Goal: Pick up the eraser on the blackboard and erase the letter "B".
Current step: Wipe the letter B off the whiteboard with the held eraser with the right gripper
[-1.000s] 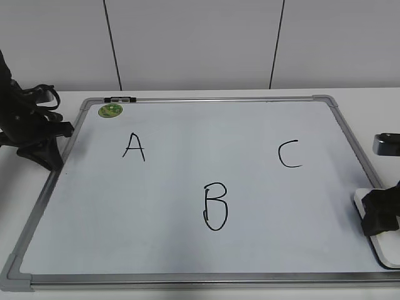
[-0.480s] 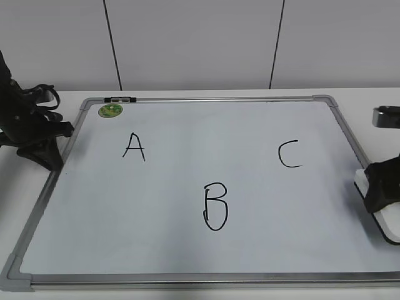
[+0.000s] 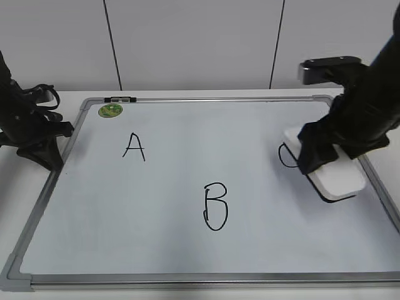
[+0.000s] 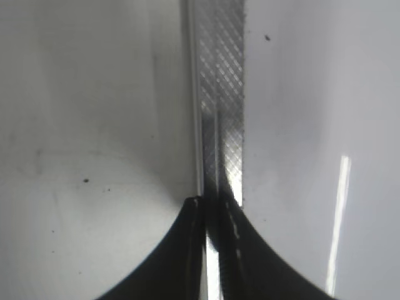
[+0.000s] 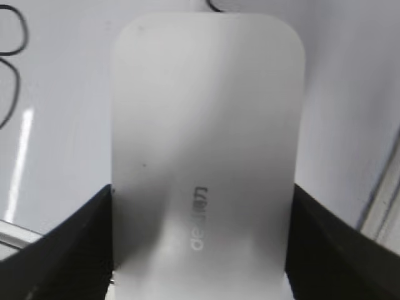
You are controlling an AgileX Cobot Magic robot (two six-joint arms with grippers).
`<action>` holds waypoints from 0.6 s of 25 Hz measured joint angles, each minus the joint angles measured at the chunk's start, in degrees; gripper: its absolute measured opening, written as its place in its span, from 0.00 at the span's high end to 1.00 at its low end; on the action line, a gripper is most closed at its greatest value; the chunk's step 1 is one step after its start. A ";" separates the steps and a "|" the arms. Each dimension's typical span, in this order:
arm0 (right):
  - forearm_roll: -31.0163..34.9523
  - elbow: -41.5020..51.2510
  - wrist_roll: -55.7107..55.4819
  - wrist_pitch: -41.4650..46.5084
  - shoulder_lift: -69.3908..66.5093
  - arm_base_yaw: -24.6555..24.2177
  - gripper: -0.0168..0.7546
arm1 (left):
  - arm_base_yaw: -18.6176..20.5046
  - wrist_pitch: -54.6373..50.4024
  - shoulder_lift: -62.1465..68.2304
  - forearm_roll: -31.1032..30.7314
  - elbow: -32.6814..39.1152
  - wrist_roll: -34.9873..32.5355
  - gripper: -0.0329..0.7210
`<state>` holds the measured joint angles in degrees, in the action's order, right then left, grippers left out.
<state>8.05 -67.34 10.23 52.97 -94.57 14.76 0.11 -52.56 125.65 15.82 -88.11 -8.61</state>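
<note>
The blackboard (image 3: 187, 250) is a large white board with a silver frame lying flat on the table. The black letter "B" (image 3: 215, 207) is at its front middle. My right gripper (image 3: 322, 159) is shut on the white eraser (image 3: 340, 177) and holds it over the board's right part, covering part of the "C". In the right wrist view the eraser (image 5: 203, 137) fills the space between the jaws (image 5: 200, 244), and part of the "B" (image 5: 11, 69) shows at the far left. My left gripper (image 3: 40, 153) is shut and rests at the board's left frame (image 4: 222, 94).
A black "A" (image 3: 134, 147) is at the board's left and a round green sticker (image 3: 110, 110) at its back left corner. A white wall with dark seams stands behind the table.
My right gripper has carried the eraser from the board's front right edge up and leftward, over the "C". The left arm has not moved.
</note>
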 joint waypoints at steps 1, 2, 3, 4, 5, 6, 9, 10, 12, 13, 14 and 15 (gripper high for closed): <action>0.00 -0.44 0.00 0.00 -0.13 1.51 0.28 | 0.00 0.00 0.00 0.13 0.00 0.00 0.91; 0.00 -1.24 0.00 -0.12 -0.68 3.42 0.28 | 0.00 0.00 0.00 0.13 0.00 0.00 0.91; 0.00 -1.50 0.00 -0.69 -1.30 4.66 0.28 | 0.00 0.00 0.00 0.13 0.00 0.00 0.91; 0.00 -1.61 0.00 -1.12 -1.81 5.56 0.28 | 0.00 0.00 0.00 0.13 0.00 0.00 0.91; -0.14 -1.97 0.00 -1.82 -3.02 7.07 0.28 | 0.00 0.00 0.00 0.13 0.00 0.00 0.91; -0.27 -1.95 0.00 -2.65 -3.98 7.93 0.28 | 0.00 0.00 0.00 0.15 0.00 0.00 0.91; -0.38 -1.98 0.11 -4.82 -7.04 9.28 0.28 | 0.00 0.00 0.00 0.15 0.00 0.00 0.91; -0.55 -1.98 0.11 -5.37 -8.47 9.58 0.28 | 0.00 0.00 0.00 0.15 0.00 0.00 0.91; -0.76 -2.08 0.58 -7.43 -10.56 10.08 0.28 | 0.00 -0.04 0.00 0.15 0.00 0.00 0.91; -0.73 -2.08 0.82 -8.56 -11.60 10.21 0.28 | 0.00 -0.04 0.00 0.25 0.00 0.00 0.91; -0.73 -2.08 0.82 -9.20 -12.24 10.38 0.28 | 0.00 -0.04 0.00 0.25 0.00 0.00 0.91; -0.73 -2.08 1.04 -10.26 -13.18 10.42 0.28 | 0.00 -0.04 0.00 0.25 0.00 0.00 0.91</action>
<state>7.32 -69.42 11.27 42.71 -107.75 25.18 0.11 -52.60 125.65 16.07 -88.11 -8.61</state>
